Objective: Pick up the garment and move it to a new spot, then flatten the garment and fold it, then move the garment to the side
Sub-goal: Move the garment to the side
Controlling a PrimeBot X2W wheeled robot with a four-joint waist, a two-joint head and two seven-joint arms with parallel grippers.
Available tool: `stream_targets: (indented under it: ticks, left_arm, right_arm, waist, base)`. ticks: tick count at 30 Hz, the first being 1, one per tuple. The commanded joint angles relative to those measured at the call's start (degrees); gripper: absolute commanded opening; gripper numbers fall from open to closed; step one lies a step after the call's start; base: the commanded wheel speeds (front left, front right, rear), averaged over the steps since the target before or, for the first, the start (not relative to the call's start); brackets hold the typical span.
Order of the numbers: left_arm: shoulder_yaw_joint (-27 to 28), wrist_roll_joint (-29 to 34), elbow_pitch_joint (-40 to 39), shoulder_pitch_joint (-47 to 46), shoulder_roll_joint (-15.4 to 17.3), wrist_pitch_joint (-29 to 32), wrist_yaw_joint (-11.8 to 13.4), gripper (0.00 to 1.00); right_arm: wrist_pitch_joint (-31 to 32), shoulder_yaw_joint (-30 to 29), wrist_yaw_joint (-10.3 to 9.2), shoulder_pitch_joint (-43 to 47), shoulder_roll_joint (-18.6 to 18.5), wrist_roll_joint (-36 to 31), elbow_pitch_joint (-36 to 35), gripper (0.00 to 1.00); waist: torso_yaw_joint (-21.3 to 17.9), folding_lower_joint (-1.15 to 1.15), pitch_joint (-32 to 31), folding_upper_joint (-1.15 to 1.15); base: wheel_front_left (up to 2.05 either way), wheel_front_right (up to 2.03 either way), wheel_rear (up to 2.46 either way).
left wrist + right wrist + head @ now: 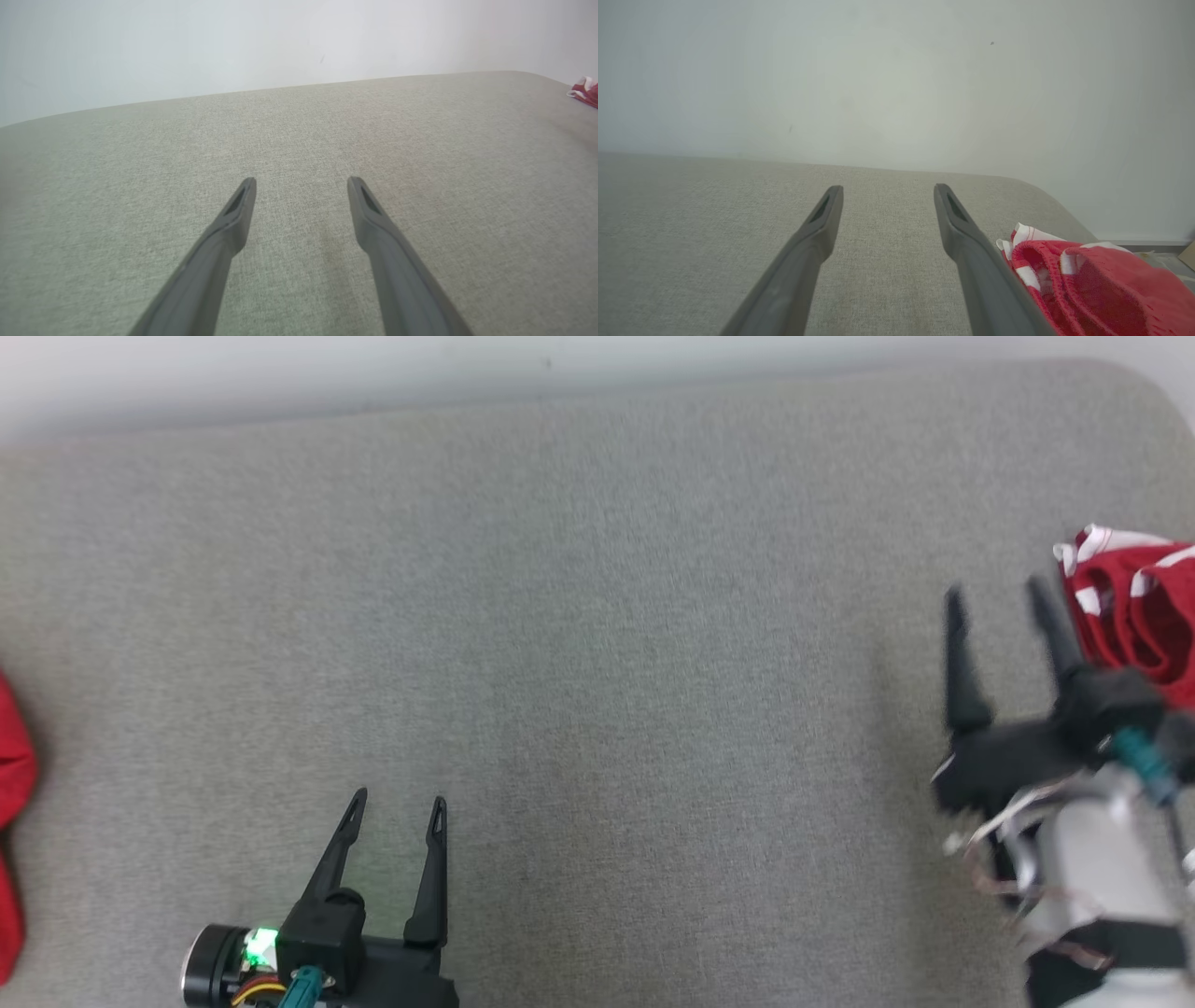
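our left gripper has two long dark fingers, each tapering to a slotted tip, on a blocky black base. a green light glows beside a round dark-and-silver cap, above a teal connector and yellow and red wires. our right gripper is black too, with a teal plug, thin loose cables and a pale grey forearm.

Work surface: flat, covered in grey woven fabric, with a rounded far right corner. A faint darker patch lies on the weave in the left wrist view.

Wall: plain white, directly behind the far edge of the surface. It carries one small dark speck.

Red cloth: lies at the left edge of the surface, cut off by the frame.

Baseboard: grey strip at the foot of the wall. A tan corner, unidentifiable, sits just beside it.
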Motion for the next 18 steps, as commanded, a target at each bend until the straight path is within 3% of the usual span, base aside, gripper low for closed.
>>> stream_targets:
  ticks: [1, 8, 18]
  left_arm:
    - [0.3, -0.2, 0.1, 1.0, -0.2, -0.2, 0.3, 1.0]
    - [2.0, -0.6, 0.9, 3.8, -0.3, -0.2, 0.0, 1.0]
    - [4.9, -1.3, 1.9, 9.4, -0.3, -0.2, 0.2, 1.0]
  right_arm:
    - [0.0, 0.9, -0.14, 2.1, 1.5, 1.0, -0.4, 1.0]
    - [0.0, 2.7, -0.14, 10.6, 6.5, 4.5, 0.2, 1.0]
    - [0.0, 3.0, -0.14, 19.2, 8.6, 3.4, 0.6, 1.0]
  waist:
    - [1.5, 0.01, -3.2, 0.0]
    - [2.8, 0.01, -7.5, 0.0]
    - [2.7, 0.01, -13.4, 0.0]
  base:
    - [0.0, 0.0, 0.0]
    - [0.0, 0.0, 0.0]
    - [0.0, 0.0, 0.0]
